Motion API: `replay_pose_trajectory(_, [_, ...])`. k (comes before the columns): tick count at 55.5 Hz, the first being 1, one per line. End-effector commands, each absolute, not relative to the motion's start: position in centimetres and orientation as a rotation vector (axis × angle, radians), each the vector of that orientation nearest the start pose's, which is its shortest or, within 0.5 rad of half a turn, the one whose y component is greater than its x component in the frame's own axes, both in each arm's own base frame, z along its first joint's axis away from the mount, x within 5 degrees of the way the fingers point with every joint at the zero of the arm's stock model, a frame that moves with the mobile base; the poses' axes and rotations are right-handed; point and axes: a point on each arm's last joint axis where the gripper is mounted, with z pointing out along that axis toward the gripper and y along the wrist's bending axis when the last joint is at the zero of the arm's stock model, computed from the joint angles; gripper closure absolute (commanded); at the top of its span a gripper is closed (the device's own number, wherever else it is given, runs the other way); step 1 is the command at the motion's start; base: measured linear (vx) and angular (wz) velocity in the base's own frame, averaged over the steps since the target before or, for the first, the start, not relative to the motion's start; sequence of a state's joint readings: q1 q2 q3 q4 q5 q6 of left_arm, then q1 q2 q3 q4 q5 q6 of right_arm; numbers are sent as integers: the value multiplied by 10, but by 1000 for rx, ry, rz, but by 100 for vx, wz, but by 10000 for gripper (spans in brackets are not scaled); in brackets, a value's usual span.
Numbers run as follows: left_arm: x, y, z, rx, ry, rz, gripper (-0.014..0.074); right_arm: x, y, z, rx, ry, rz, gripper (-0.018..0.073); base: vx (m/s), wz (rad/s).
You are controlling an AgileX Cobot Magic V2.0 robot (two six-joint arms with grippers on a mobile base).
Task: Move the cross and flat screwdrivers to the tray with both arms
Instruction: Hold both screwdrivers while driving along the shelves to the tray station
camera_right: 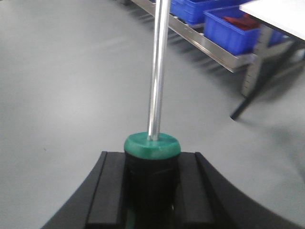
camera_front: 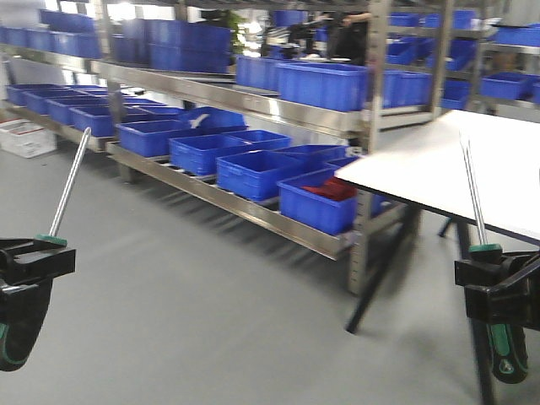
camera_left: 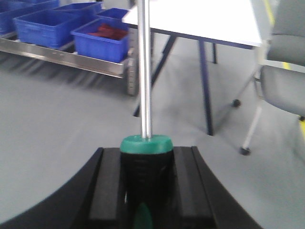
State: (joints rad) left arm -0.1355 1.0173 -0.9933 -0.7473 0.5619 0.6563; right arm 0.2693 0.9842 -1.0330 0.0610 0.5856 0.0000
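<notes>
Over the floor (camera_front: 211,321), left end effector (camera_front: 38,253) and right end effector (camera_front: 498,283) pinch two screwdrivers (camera_front: 69,181) (camera_front: 475,198), one each.

Landmark: the table (camera_front: 447,160), at the right. Just left of the table, a long rack (camera_front: 253,215), running away leftward and back. On both rack shelves, rows of bins (camera_front: 253,173); the nearest bin (camera_front: 316,202) beside the table's left corner, partly hidden behind it. Far left of the table, low and in front: left gripper (camera_front: 34,257), left screwdriver (camera_front: 72,181) standing in it, shaft up and leaning right. Before the table's near edge: right gripper (camera_front: 494,283), right screwdriver (camera_front: 474,194) upright in it, shaft crossing the tabletop in view. Past the table's right side, in the left wrist view: a chair (camera_left: 286,81).
</notes>
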Motion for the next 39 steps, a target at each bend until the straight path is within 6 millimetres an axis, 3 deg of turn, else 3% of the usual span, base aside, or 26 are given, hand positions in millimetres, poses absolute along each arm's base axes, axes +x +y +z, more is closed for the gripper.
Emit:
replay_pose_trajectory(1, [202,-60,410,311,1806,-463,594,193,55,417,-228,1875,240,567,52,53])
replay_pose_trajectory(39, [202,-60,410,312,1807,-463,594,194,55,417,-228,1876,239,567,52,62])
